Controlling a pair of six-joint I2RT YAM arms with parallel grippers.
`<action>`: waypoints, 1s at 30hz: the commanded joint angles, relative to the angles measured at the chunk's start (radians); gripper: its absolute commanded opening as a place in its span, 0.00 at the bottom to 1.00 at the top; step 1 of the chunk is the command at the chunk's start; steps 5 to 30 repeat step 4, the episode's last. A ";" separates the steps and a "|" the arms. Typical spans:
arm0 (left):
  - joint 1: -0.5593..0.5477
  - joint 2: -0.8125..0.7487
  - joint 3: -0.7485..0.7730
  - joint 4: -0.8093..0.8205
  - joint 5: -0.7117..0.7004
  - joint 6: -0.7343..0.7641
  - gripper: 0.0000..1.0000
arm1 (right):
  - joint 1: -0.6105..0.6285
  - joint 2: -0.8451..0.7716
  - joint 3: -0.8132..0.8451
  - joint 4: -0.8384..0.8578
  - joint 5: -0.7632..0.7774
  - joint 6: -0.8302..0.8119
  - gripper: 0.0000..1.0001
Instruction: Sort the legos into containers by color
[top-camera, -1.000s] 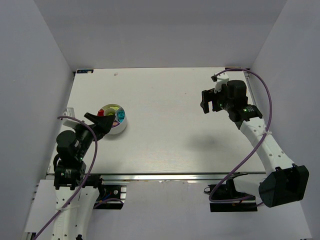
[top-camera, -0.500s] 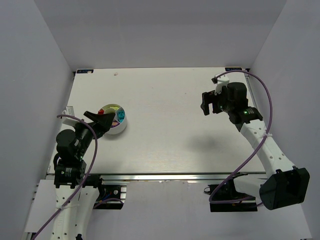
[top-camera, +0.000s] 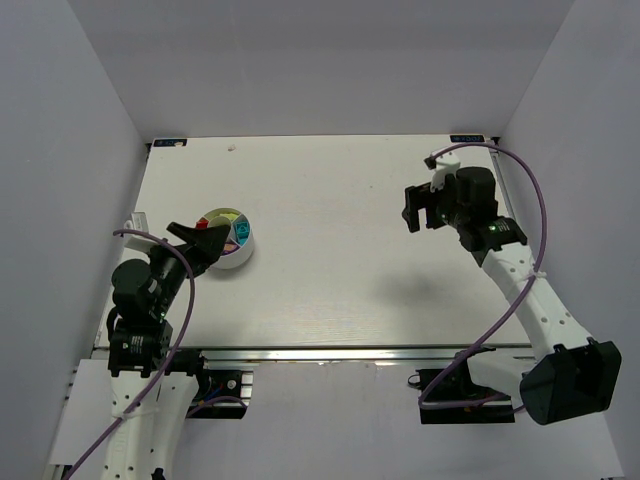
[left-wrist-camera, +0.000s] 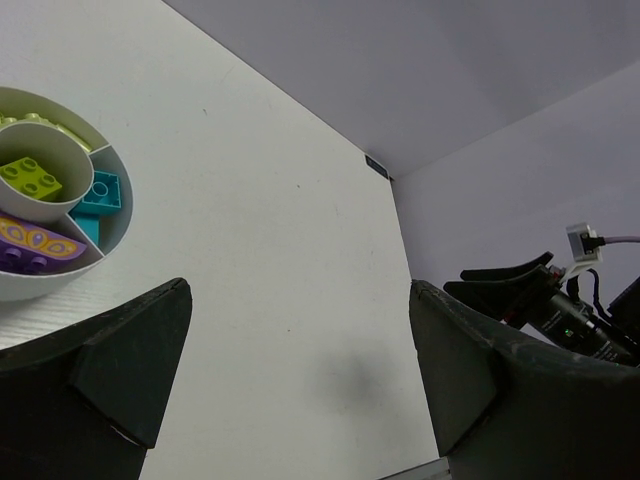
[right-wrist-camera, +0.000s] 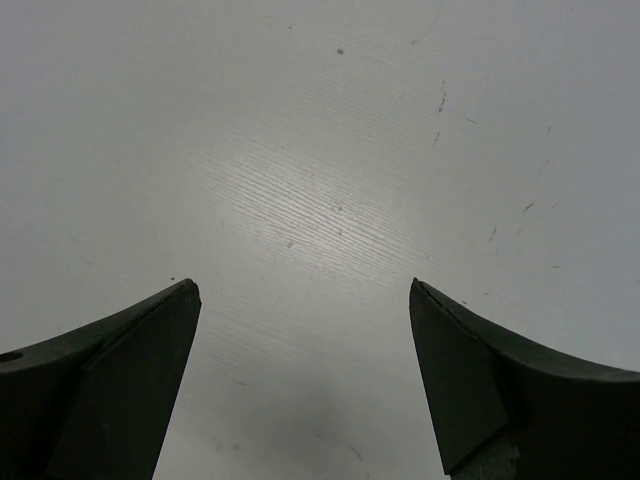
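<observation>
The round white dish (top-camera: 238, 259) with its wedge containers stands at the table's left. Legos lie in it: lime (top-camera: 231, 214), teal (top-camera: 242, 232), red (top-camera: 203, 226). My left gripper (top-camera: 200, 241) hovers over the dish's near-left rim, open and holding nothing. In the left wrist view the dish (left-wrist-camera: 62, 286) sits at the far left with a lime brick (left-wrist-camera: 30, 178), a teal brick (left-wrist-camera: 101, 192) and a purple piece (left-wrist-camera: 34, 246) inside; the left gripper (left-wrist-camera: 300, 292) spans bare table. My right gripper (top-camera: 410, 207) hangs open over the far right of the table; the right wrist view shows its jaws (right-wrist-camera: 304, 290) above bare tabletop.
White walls enclose the table on three sides. The aluminium rail (top-camera: 330, 353) runs along the near edge. The right arm (left-wrist-camera: 548, 298) shows at the far right of the left wrist view. A purple cable (top-camera: 538, 215) loops beside the right arm.
The right arm has barely moved. The left arm and the dish have not moved.
</observation>
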 joint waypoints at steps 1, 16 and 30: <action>0.003 -0.006 -0.006 0.029 0.000 0.002 0.98 | -0.001 -0.031 -0.009 0.024 0.006 0.000 0.89; 0.003 0.000 -0.008 0.035 0.001 0.002 0.98 | 0.000 -0.040 -0.023 0.042 0.021 -0.002 0.89; 0.003 0.000 -0.008 0.035 0.001 0.002 0.98 | 0.000 -0.040 -0.023 0.042 0.021 -0.002 0.89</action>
